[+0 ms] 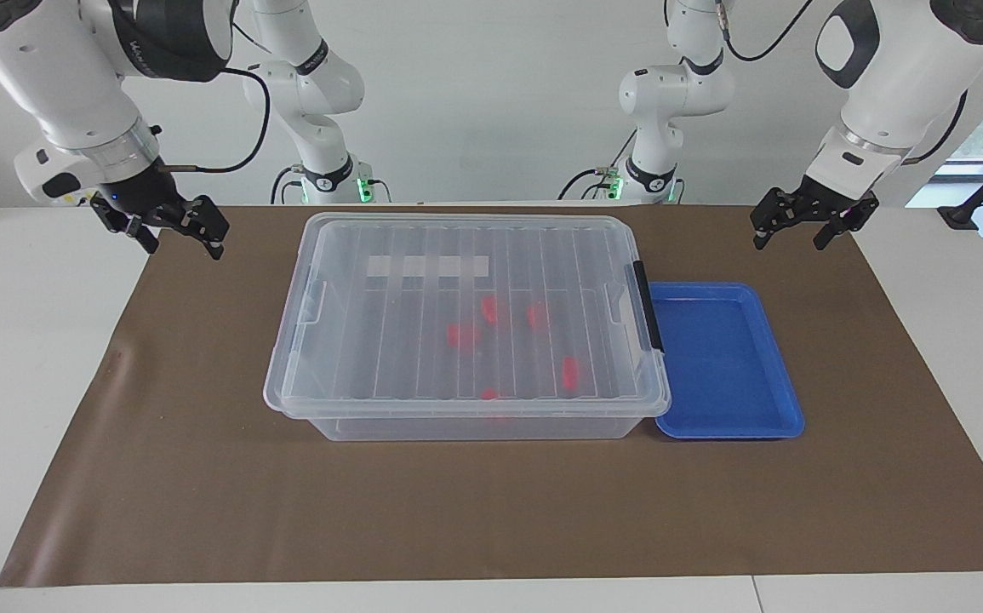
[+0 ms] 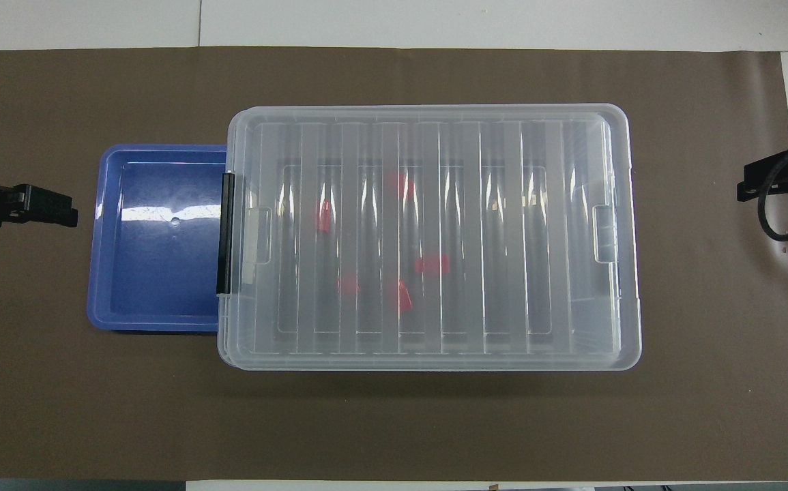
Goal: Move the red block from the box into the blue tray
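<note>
The box [image 1: 372,340] [image 2: 537,273] is a large clear bin in the middle of the brown mat, and its ribbed lid is on. Several red blocks show blurred through the lid, one of them [image 1: 570,373] [image 2: 324,217] nearest the blue tray. The blue tray [image 1: 725,358] [image 2: 155,266] lies flat against the box's latched end, toward the left arm's end of the table, with nothing in it. My left gripper [image 1: 789,241] [image 2: 52,208] hangs open and holds nothing over the mat beside the tray. My right gripper [image 1: 185,245] [image 2: 769,181] hangs open and holds nothing over the mat's edge at the box's other end.
A black latch [image 1: 648,306] [image 2: 225,233] runs down the box's end next to the tray. A white label strip [image 1: 427,266] shows under the lid. The brown mat [image 1: 491,511] covers the white table [image 1: 23,358].
</note>
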